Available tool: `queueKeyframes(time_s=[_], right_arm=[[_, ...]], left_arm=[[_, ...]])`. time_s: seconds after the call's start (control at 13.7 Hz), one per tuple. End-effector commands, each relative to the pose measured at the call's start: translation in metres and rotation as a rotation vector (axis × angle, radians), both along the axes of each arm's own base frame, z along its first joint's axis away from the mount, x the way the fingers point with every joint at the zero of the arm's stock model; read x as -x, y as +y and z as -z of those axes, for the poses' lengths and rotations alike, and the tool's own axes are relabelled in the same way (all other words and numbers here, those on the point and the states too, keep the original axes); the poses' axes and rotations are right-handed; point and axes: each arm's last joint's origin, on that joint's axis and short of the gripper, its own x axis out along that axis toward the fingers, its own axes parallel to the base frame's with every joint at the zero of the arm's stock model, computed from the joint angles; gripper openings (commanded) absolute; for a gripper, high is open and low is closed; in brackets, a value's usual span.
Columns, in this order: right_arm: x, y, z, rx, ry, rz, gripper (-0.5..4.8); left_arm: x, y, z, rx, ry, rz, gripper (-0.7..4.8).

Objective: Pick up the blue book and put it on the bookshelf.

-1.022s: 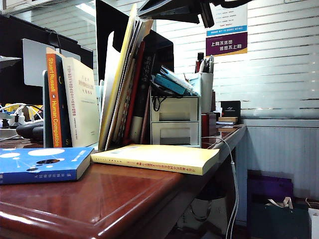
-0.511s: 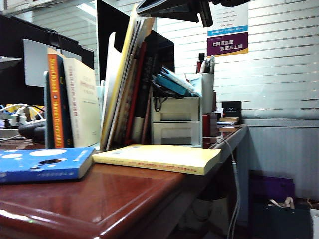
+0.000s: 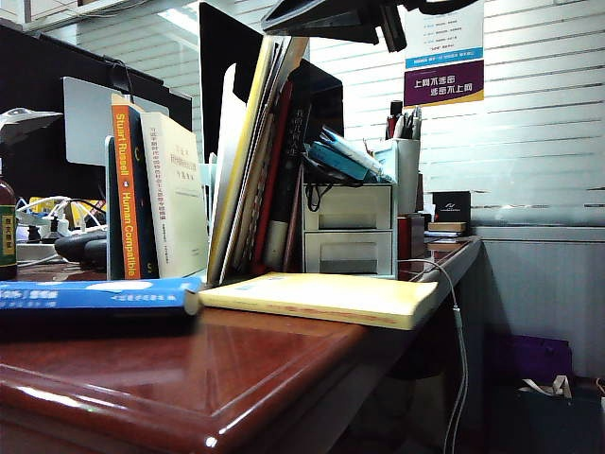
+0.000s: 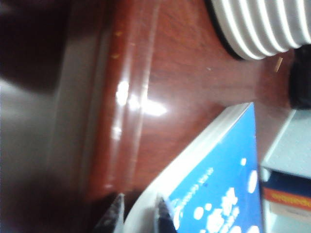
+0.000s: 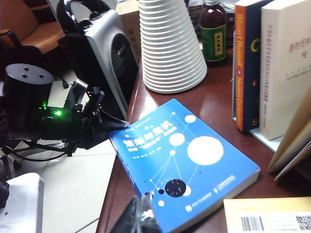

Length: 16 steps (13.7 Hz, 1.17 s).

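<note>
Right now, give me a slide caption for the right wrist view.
Left gripper closing its fingers on the corner of the blue book at the desk edge.

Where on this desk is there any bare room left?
Bare wood runs along the front edge, before the blue book and yellow book. Behind them, the bookshelf and drawers crowd everything. The left hand grips the blue book's corner.

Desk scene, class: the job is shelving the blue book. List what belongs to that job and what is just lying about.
Belongs to the job:
blue book
bookshelf
left hand, closing on the book's corner

Just lying about:
yellow paperback
white drawer cabinet
white ribbed cone
brown bottle
</note>
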Motion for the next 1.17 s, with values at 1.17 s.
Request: queueKeyframes(time_s=[1.17], right_arm=[[0.009,-0.004,-0.028,-0.052,-0.152,0.227,-0.01]], left_arm=[[-0.052,-0.012,-0.193,-0.474,-0.669,0.55,-0.06]])
